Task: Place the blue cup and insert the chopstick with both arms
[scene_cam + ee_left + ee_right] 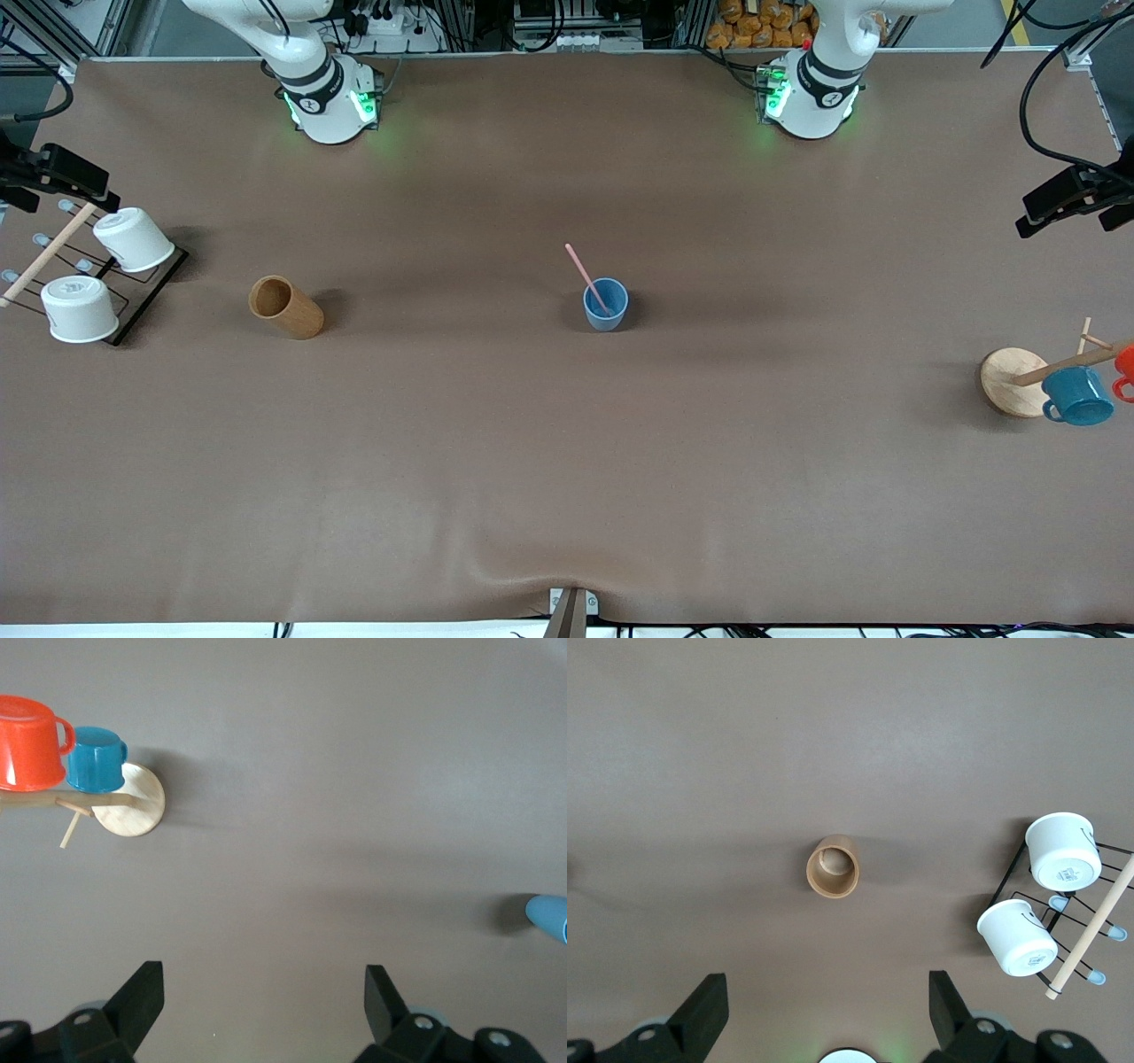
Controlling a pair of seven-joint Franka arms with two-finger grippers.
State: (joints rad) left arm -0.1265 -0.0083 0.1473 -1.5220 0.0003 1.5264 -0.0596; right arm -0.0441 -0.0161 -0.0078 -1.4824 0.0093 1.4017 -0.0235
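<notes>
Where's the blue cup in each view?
Front view: blue cup upright mid-table, the chopstick standing in it.
Left wrist view: only a sliver of it at the picture's edge.
Right wrist view: not in it.
Shared landmark: the teal mug on its wooden stand, also in the left wrist view.

Right gripper high over brown table, fingers spread wide. Brown cylinder cup upright, mouth up. Black wire rack holds two white cups upside down, wooden rod alongside.

upright light-blue cup mid-table, pale-pink chopstick leaning inside it
</notes>
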